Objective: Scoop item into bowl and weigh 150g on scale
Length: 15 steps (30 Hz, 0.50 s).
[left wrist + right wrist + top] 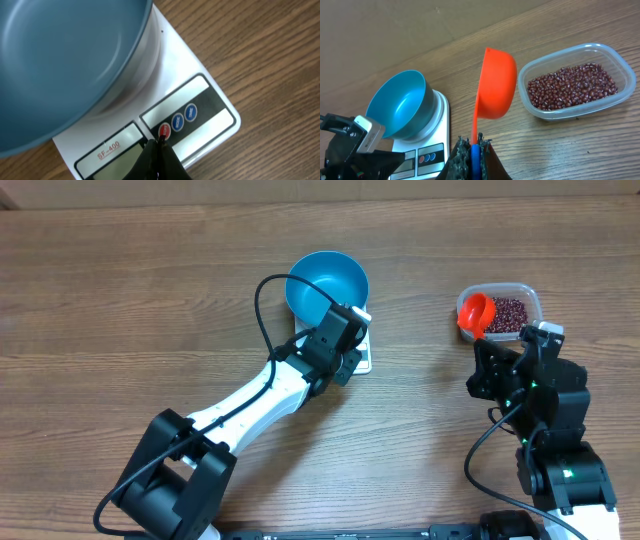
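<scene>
Closure is seen at the right gripper (475,150), nearest on the right, whose fingers are clamped narrow on the slim handle of the orange plastic measuring scoop (496,85). The scoop's cup is held tipped on its side above the wooden table (120,280), just beside the clear rounded-rectangular plastic tub (624,64); whether anything lies in the cup cannot be told.

Slightly farther, at centre, the left gripper (159,150) is shut with nothing held, its tip set at the red round button (164,131) of the flat white rectangular kitchen scale (200,65). Contact with the button cannot be confirmed.

On the scale's far part the round bright-blue bowl (327,285) is seated, upright and empty. It is judged light and smooth-walled, so it may be shifted easily.

On the far right the small dark red-brown beans (572,86) are heaped loosely inside the tub. They are judged hard, smooth and free-rolling, easily spilled, and too tiny to be pinched; they are best lifted in the rigid scoop, which is best held by its handle and kept level once filled.
</scene>
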Each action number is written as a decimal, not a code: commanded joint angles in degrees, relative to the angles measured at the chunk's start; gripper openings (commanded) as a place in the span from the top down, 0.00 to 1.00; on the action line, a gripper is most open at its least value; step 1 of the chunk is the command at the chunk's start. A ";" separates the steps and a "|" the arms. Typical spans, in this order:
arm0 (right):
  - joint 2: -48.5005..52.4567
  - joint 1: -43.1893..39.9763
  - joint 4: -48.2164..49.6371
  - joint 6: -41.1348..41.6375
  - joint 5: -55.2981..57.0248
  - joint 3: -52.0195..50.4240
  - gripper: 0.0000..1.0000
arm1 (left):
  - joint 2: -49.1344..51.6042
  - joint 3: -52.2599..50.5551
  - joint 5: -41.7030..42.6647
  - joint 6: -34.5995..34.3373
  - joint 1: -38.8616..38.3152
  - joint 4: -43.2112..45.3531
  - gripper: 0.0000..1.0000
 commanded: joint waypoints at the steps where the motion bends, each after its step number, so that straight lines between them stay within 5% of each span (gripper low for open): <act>1: 0.44 -0.66 0.22 -1.62 -0.33 2.03 0.97 | 0.72 0.90 -0.28 1.27 -0.22 0.96 0.96; 15: 3.78 -0.92 0.46 -2.80 -0.35 2.03 0.97 | 0.96 0.68 -0.28 1.27 -0.22 0.94 0.96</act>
